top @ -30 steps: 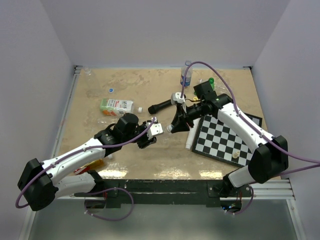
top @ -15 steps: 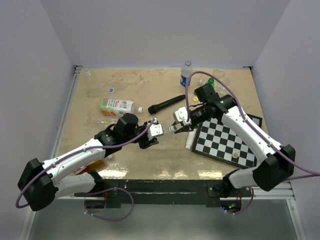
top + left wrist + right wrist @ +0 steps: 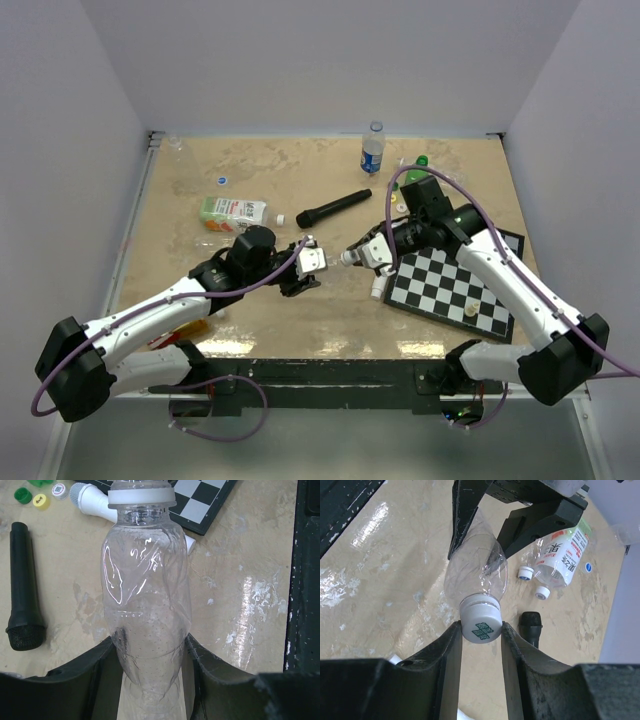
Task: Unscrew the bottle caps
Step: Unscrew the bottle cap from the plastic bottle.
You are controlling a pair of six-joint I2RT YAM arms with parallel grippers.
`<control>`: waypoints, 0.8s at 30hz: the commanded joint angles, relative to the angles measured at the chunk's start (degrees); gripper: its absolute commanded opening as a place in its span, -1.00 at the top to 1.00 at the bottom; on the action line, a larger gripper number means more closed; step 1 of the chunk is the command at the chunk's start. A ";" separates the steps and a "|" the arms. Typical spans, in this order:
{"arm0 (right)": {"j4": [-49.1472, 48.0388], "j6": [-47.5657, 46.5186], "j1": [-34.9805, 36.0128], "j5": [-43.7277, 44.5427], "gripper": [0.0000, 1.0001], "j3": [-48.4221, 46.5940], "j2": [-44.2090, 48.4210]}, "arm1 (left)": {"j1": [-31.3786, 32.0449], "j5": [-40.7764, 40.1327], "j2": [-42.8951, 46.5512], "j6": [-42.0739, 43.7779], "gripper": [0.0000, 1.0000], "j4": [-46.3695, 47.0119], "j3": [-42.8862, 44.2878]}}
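Left wrist view: the left claw (image 3: 150, 645) is closed on the lower body of a clear bottle (image 3: 147, 595). Its fingers press in from both sides, and the thin wall is dented. The bottle's neck points toward the chessboard (image 3: 200, 500), and the black microphone (image 3: 22, 590) lies on the worktop (image 3: 240, 580) well to the side of that board.

Right wrist view: the right claw (image 3: 481, 627) is nearly closed, and both fingers touch the rim of the white cap (image 3: 480, 621). The cap is still seated on the neck. Only the fingertips hold it, so the grip is shallow.

Top view: the two claws meet nose to nose just off the chessboard's near-left edge. The bottle spans the gap above the worktop, though the clear plastic is hard to make out here.

Risks, as I judge them: a twist could turn the soft bottle inside the left claw instead of loosening the thread. The smooth cap could slip out of the fingertips. A harder squeeze could crumple the bottle. Once free, the cap could drop and roll away across the chessboard.
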State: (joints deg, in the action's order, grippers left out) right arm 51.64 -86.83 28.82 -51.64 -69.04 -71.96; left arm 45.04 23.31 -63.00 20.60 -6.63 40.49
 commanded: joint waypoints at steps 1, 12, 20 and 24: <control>-3.65 -0.28 -1.04 -1.88 0.80 0.39 3.06 | -0.12 1.74 0.07 0.76 0.96 -3.56 -0.32; -8.74 13.77 -1.04 -1.37 -0.07 1.80 5.43 | -0.12 1.30 0.42 0.67 0.96 -3.74 -0.32; -7.78 18.89 -1.83 0.66 -0.39 1.71 7.89 | -0.12 0.60 0.86 0.58 0.96 -3.74 -0.32; -7.43 21.70 -3.15 0.84 -0.40 1.27 9.38 | -0.12 0.25 1.04 0.58 0.96 -3.65 -0.24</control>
State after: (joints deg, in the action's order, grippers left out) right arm 44.56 -69.32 27.00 -51.37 -66.81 -64.71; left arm 45.01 23.73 -63.00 20.60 -11.68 40.38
